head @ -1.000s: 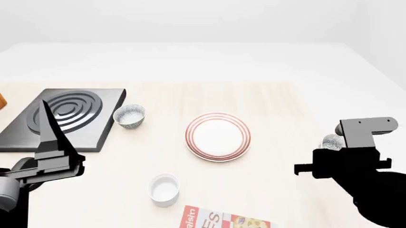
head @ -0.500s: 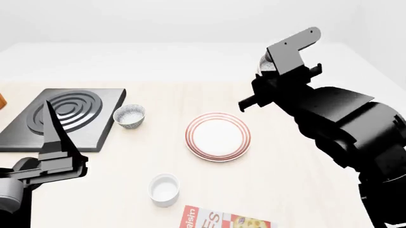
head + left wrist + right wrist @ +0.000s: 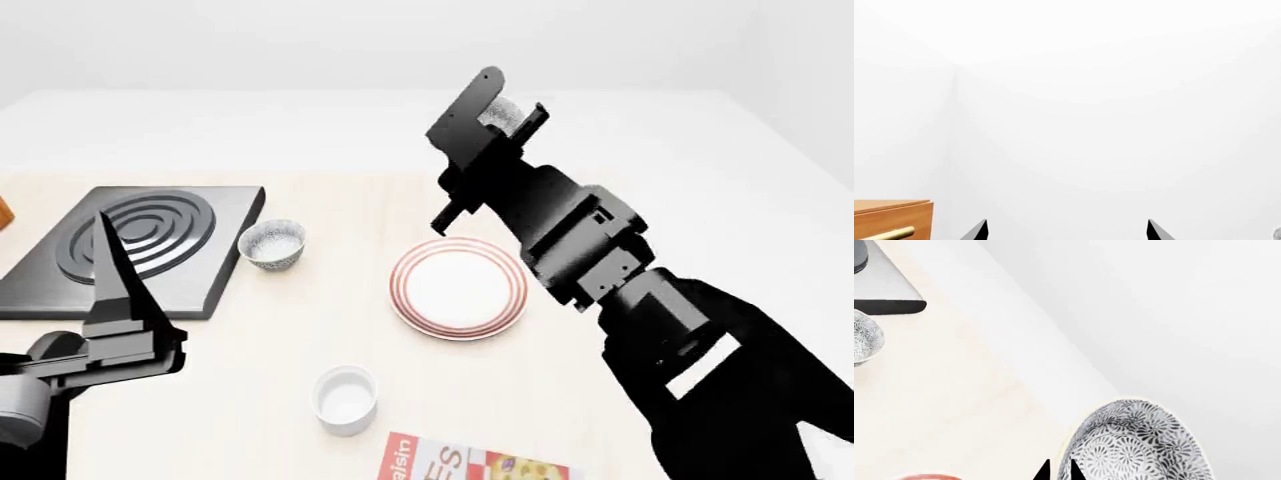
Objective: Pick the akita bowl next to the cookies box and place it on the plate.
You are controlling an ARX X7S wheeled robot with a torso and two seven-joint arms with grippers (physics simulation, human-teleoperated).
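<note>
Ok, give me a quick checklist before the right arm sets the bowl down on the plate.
1. Bowl in hand: ok. The right gripper is shut on the akita bowl.
2. Plate free: ok. Nothing sits on the plate.
3. Bowl over plate: not ok. The bowl shows beyond the plate's far rim, raised well off the table.
4. Bowl upright: ok. Its patterned inside faces the right wrist camera.
5. Neighbours apart: ok. The second bowl and white cup stand away from the plate.
6. Left gripper away: ok, open near the stove plate.
</note>
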